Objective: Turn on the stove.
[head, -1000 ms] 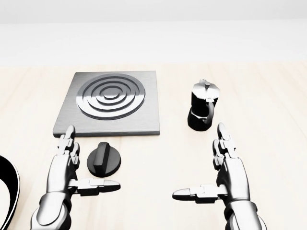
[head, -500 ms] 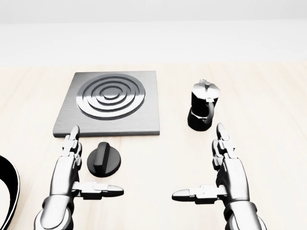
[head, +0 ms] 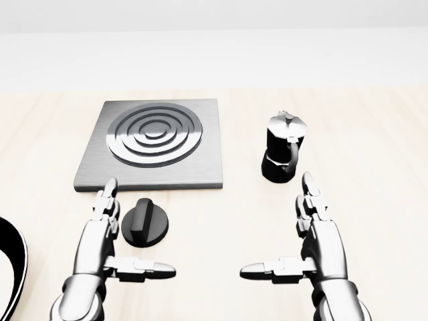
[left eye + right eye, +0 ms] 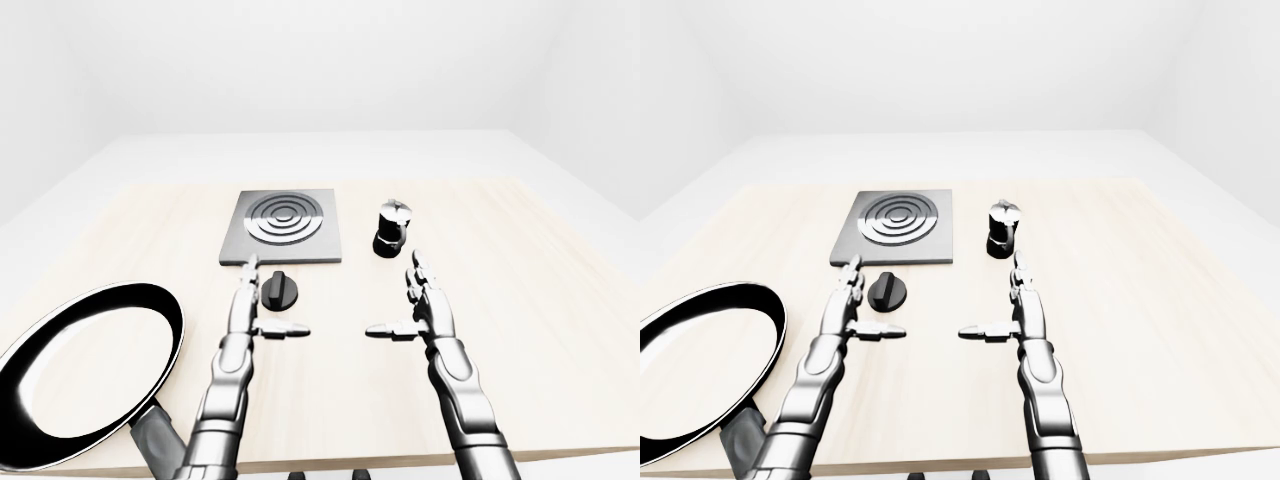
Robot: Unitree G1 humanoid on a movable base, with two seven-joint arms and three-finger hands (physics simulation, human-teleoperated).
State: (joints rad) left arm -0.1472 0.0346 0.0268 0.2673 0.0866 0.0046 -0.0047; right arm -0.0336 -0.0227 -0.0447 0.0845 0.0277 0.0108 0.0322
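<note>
The square grey stove plate (image 3: 154, 144) with ring burner lies on the light wooden table (image 3: 374, 167). Its black round knob (image 3: 145, 223) sits on the table just below the plate. My left hand (image 3: 136, 235) is open. Its fingers (image 3: 103, 210) stand upright just left of the knob and its thumb (image 3: 144, 269) points right below the knob, apart from it. My right hand (image 3: 275, 225) is open and empty, to the right of the knob and below the moka pot.
A black moka pot (image 3: 284, 148) stands right of the stove plate, just above my right hand's fingers. A large black frying pan (image 4: 90, 370) lies at the table's lower left in the left-eye view, left of my left arm.
My left hand has shifted right and slightly down, closer to the knob. The right hand, knob and pot have not moved.
</note>
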